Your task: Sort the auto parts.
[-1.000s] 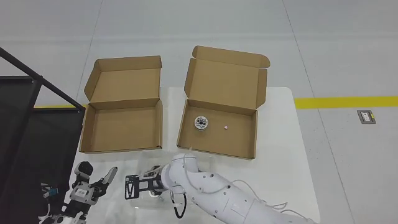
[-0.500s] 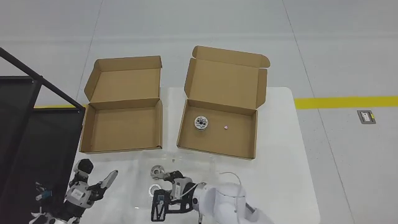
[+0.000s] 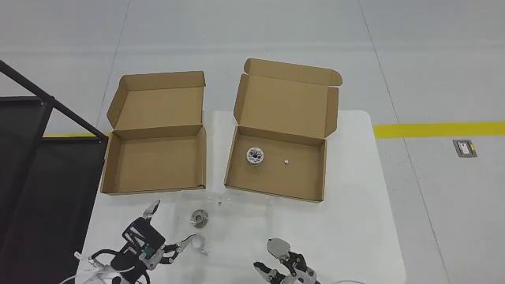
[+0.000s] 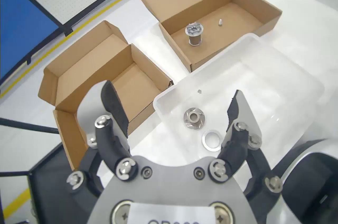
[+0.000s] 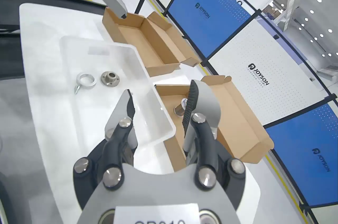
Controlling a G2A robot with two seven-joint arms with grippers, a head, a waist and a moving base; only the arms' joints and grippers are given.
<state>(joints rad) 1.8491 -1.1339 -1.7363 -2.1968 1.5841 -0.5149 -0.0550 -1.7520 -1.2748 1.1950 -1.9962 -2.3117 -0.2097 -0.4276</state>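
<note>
The left pincer [image 4: 173, 101] is released, fingers spread wide. Just ahead of it, inside a clear tray [image 4: 290, 69] on the white tabletop [image 4: 303, 11], lie a flanged hub [image 4: 193, 117] and, nearer the pincer, a flat ring [image 4: 211, 140]. The right pincer [image 5: 161, 91] is also released and holds nothing. Both parts look like bare metal: stiff, smooth, probably dense for their size and prone to slip. The hub seems best taken across its raised centre boss. The ring lies flush, so an edge grip across its rim looks tricky. Beyond the tray, the far box [image 4: 237, 13] holds a spool-shaped part [image 4: 194, 35] and a small screw [image 4: 219, 22]; the near box [image 4: 126, 82] shows bare cardboard. The tray's see-through walls are hard to trace, a speck [image 4: 199, 91] in it is too small to identify, and the ring's side tab is unclear.
</note>
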